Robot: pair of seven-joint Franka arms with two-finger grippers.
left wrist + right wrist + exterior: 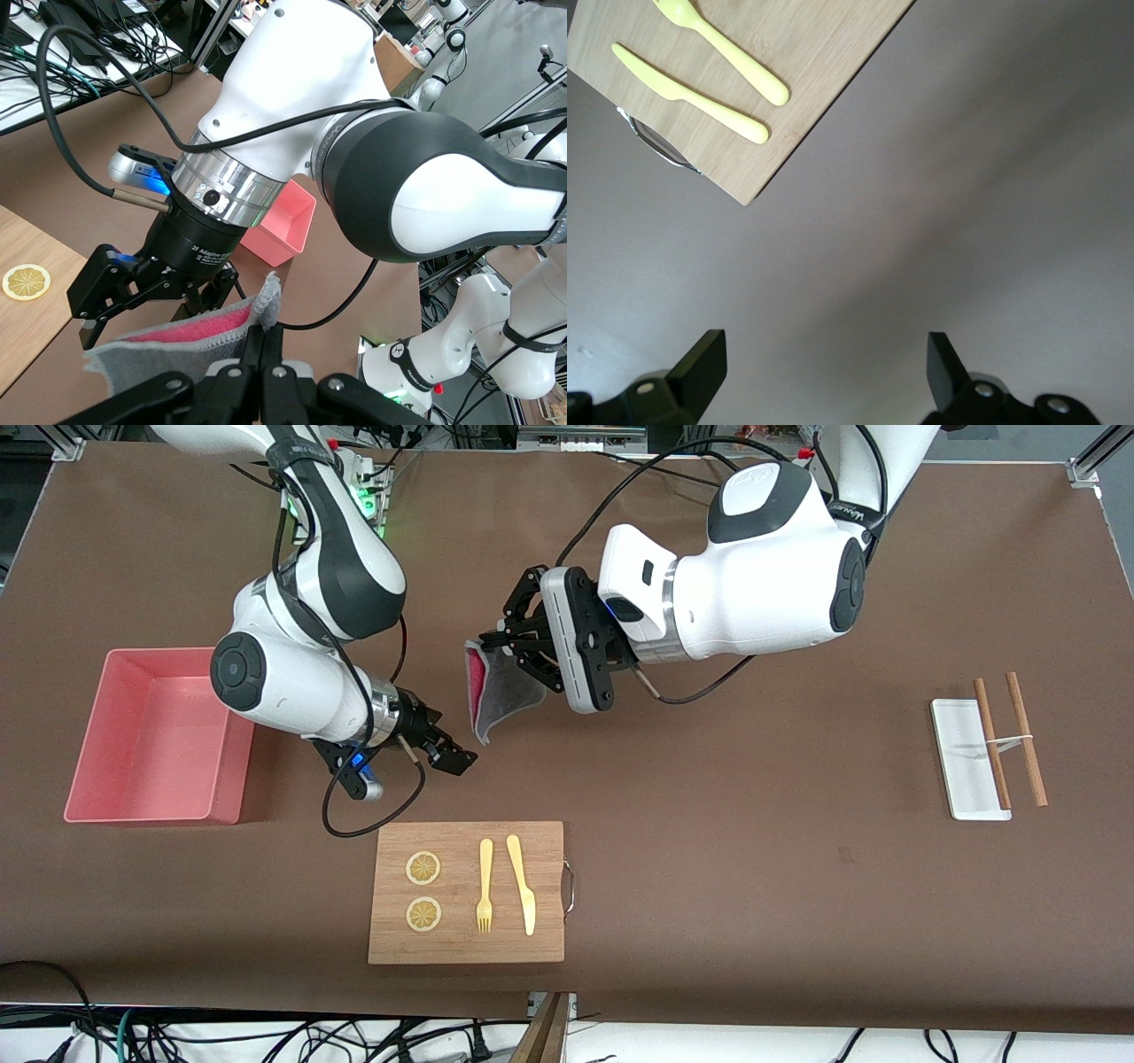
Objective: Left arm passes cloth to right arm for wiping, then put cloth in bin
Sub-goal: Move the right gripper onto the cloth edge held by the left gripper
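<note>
My left gripper [489,643] is shut on the top edge of the cloth [507,691], which hangs above the table's middle with a grey outer face and a pink inner face. In the left wrist view the fingers [266,341] pinch the cloth [168,345] at one corner. My right gripper [454,755] is open and empty, well above the table just beside the hanging cloth, toward the bin. It also shows in the left wrist view [133,288], facing the cloth. The pink bin [89,735] sits at the right arm's end of the table.
A wooden cutting board [467,948] with two lemon slices, a yellow fork [485,886] and a yellow knife [522,884] lies nearer the front camera than both grippers. A white tray [961,757] with two wooden sticks lies at the left arm's end.
</note>
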